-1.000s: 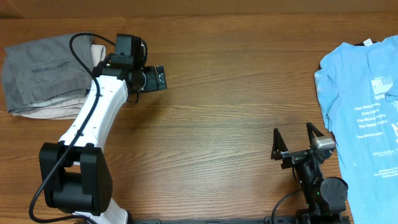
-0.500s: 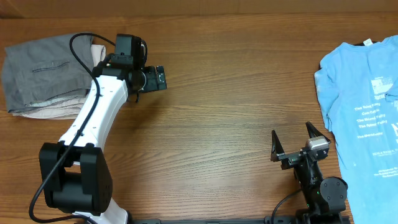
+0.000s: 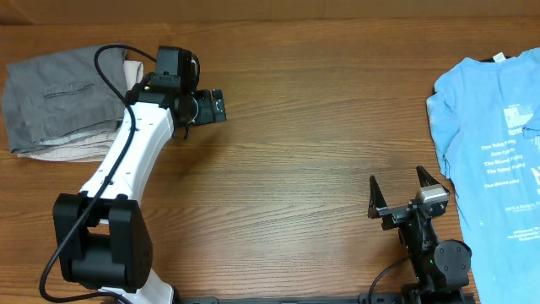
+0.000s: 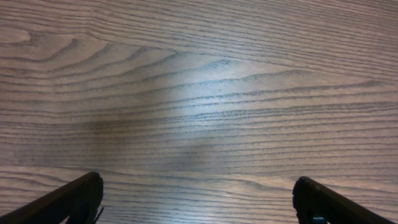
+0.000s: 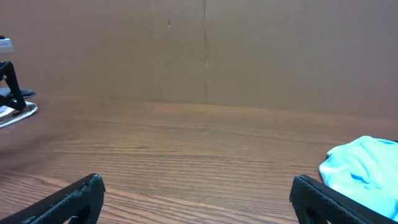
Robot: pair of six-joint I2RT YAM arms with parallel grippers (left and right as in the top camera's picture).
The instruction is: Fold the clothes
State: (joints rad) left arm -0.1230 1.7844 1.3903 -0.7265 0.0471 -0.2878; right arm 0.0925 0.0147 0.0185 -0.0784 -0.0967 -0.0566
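Note:
The clothes, dark-grey shorts [image 3: 59, 93] with a slit pocket, lie folded at the table's far left on top of a pale beige garment [image 3: 78, 145]. My left gripper [image 3: 213, 105] hovers to the right of that pile, apart from it. Its jaws are open, and the left wrist view shows only bare wood between the left gripper's [image 4: 198, 184] tips. My right gripper [image 3: 396, 177] stands open near the front right edge, with nothing between its fingers; in its own view the right gripper [image 5: 197, 182] frames bare table. The shorts show at the left edge of the right wrist view.
A light-blue T-shirt [image 3: 498, 127] with white print lies spread at the right edge, just right of my right gripper, and its corner [image 5: 364, 168] shows in the right wrist view. A brown cardboard wall [image 5: 205, 50] closes the back of the table.
My right wrist has stayed still near the front edge, jaws still wide. The left arm and the garments have not moved.

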